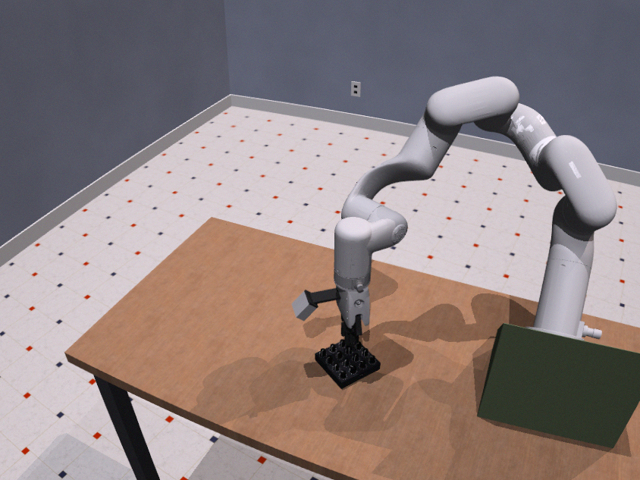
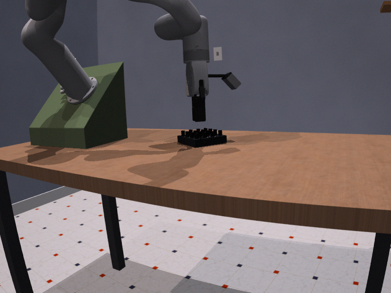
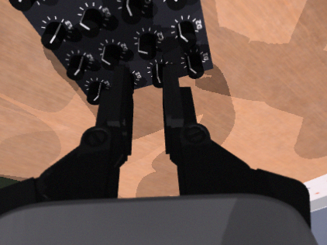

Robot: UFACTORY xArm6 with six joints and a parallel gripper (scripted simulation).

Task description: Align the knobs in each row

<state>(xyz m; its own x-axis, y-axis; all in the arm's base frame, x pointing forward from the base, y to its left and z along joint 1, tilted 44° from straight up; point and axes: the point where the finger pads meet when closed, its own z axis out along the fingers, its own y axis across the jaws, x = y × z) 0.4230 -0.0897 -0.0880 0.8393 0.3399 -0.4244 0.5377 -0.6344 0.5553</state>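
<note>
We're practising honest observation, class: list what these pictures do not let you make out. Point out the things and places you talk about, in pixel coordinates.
- Knob B1: wrist view, covered by a finger of the tool (image 3: 149,74).
- Far-corner knobs: wrist view, cut off by the top edge.
- Knob names: top view, too small.
- Socket on the knob box (image 1: 341,382) (image 2: 195,143) (image 3: 155,15): not discernible in any view.

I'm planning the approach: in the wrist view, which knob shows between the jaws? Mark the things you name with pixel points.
Knob C1 (image 3: 156,80), partly behind one jaw; all the other visible knobs lie beyond or beside the jaws.
</note>
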